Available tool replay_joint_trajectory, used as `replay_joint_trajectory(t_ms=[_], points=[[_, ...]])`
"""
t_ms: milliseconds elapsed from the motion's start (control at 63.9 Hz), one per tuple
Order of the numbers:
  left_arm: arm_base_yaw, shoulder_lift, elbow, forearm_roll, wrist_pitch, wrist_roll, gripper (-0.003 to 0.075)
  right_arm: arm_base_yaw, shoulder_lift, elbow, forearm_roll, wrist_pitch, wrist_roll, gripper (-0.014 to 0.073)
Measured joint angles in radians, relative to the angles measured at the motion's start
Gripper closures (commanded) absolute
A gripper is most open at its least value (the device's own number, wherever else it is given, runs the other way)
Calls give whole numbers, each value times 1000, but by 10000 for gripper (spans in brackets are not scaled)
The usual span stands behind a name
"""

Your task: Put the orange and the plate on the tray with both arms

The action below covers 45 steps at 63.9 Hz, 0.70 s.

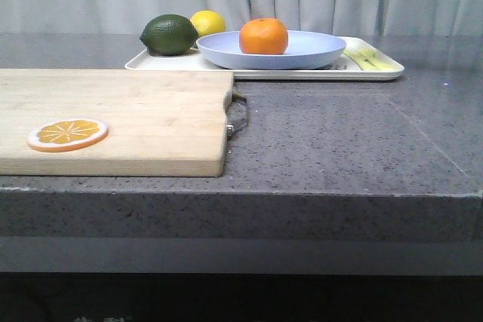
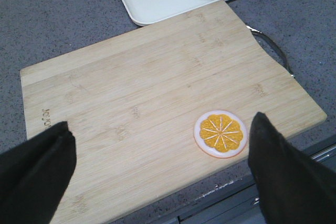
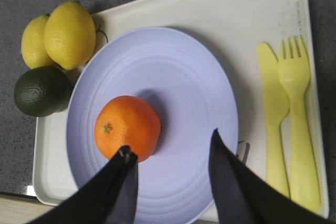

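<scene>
The orange (image 1: 263,36) sits in the pale lavender-blue plate (image 1: 317,52), and the plate rests on the cream-white tray (image 1: 302,74) at the back of the counter. In the right wrist view the orange (image 3: 127,127) lies left of centre on the plate (image 3: 178,93), on the tray (image 3: 231,14). My right gripper (image 3: 170,148) is open and empty above the plate, one finger overlapping the orange's edge. My left gripper (image 2: 160,129) is open and empty above the wooden cutting board (image 2: 157,103). Only a tip of my right gripper shows in the front view.
A dark green lime (image 1: 169,35) and a yellow lemon (image 1: 209,22) sit at the tray's left end; two lemons (image 3: 68,32) show in the right wrist view. A yellow knife (image 3: 273,114) and fork (image 3: 299,119) lie on the tray's right. An orange slice disc (image 1: 68,134) lies on the cutting board (image 1: 113,118).
</scene>
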Motion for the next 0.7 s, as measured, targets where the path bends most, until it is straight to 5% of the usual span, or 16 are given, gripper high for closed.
replay_joint_trajectory(t_ms=[282,705], points=[[0,0,0,-11,3,0,78,0,-172,46,-17,8,-118,244],[0,0,0,-56,15,0,78,2,-720,736,-151,-8,-342,244]])
